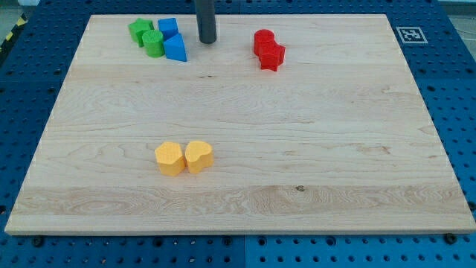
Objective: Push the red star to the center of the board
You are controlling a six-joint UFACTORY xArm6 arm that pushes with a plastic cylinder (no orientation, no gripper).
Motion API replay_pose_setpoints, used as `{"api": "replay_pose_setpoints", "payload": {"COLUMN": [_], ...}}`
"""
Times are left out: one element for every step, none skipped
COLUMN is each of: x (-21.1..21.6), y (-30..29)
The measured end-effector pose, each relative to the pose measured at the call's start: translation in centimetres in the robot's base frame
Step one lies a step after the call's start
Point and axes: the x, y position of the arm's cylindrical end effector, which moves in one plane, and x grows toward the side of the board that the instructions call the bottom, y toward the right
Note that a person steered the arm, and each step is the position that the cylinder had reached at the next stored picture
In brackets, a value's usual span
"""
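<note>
Wooden desk (245,201), light grain, sits on a blue pegboard surface (30,246) with a grid of holes. Fiducial marker tag (410,34) at the desk's top-right corner in the view.

Top left cluster: green block (138,30), shape unclear, touching a green cylinder-like block (154,43) just below-right of it. Blue cube-ish block (168,28) beside those, blue wedge-shaped block (175,48) directly under it, touching.

Red cylinder-like block (263,39) toward top centre-right.

Lower middle: two yellow blocks side by side, touching. Left yellow block (169,158), right yellow heart-like block (198,156). Well apart from the top groups.
</note>
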Motion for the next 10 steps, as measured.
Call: {"api": "replay_pose_setpoints", "payload": {"x": [-1.2, -1.2, -1.2, -1.2, -1.2, -1.6, 0.6, 1.5, 3.1, 3.8], "y": [2.0, 5.4, 6.8, 6.9, 7.9, 10.1, 12.3, 14.5, 15.7, 14.3]}}
